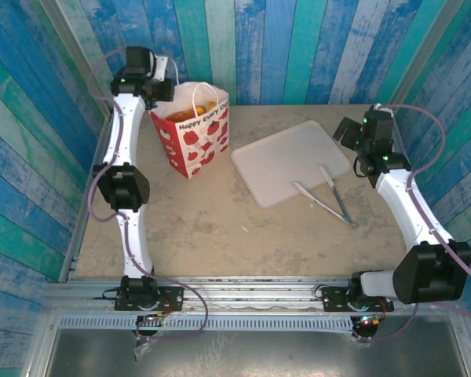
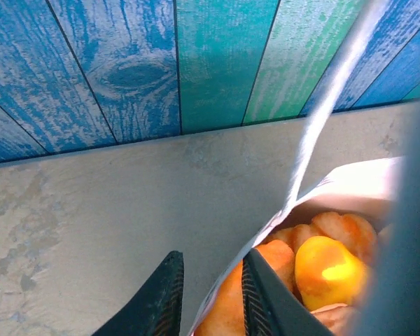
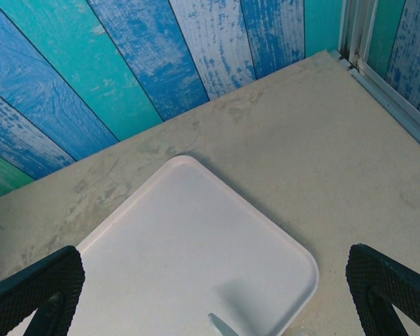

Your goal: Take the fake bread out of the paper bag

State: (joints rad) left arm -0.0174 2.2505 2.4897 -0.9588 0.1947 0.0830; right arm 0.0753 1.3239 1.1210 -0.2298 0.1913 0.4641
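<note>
The paper bag (image 1: pixel 192 137), red and white with a fruit pattern, stands upright at the back left of the table. Fake bread (image 1: pixel 206 104) shows orange at its open top. My left gripper (image 1: pixel 165 88) is at the bag's far left rim. In the left wrist view my left gripper (image 2: pixel 211 256) straddles the bag's wall (image 2: pixel 315 140): one finger outside, one inside. Only the wall is between them. A glossy yellow bun (image 2: pixel 329 269) and other pieces lie deeper inside. My right gripper (image 1: pixel 347 132) hangs wide open over the table's right side.
A flat pale tray (image 1: pixel 290 161) lies at centre right, below my right gripper (image 3: pixel 213 259) in the right wrist view, where its bare surface (image 3: pixel 189 245) shows. Metal tongs (image 1: pixel 330 196) rest across its near corner. Blue plank walls close in the back and sides.
</note>
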